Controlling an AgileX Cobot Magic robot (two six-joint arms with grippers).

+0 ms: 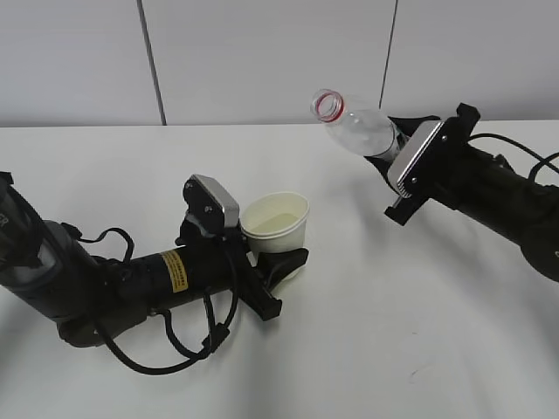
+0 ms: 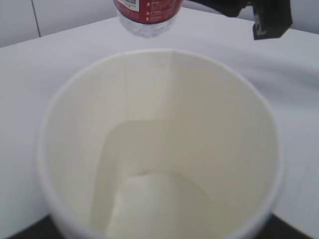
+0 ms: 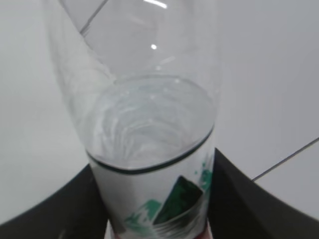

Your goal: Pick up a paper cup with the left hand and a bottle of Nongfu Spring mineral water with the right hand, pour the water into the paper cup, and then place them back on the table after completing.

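My left gripper [image 1: 275, 262] is shut on a cream paper cup [image 1: 275, 223] and holds it upright near the table's middle. The cup fills the left wrist view [image 2: 159, 149], with clear liquid low inside. My right gripper [image 1: 393, 153] is shut on a clear Nongfu Spring bottle [image 1: 354, 125], held in the air to the cup's right and tilted, its open red-ringed mouth pointing up and left. In the right wrist view the bottle [image 3: 149, 139] sits between the black fingers [image 3: 234, 199], and the water [image 3: 149, 119] stands level above the label. The bottle's base shows in the left wrist view [image 2: 147, 17].
The white table [image 1: 367, 332] stretches under both arms. A grey panelled wall [image 1: 262, 52] stands behind it. Black cables [image 1: 175, 349] loop on the table by the left arm.
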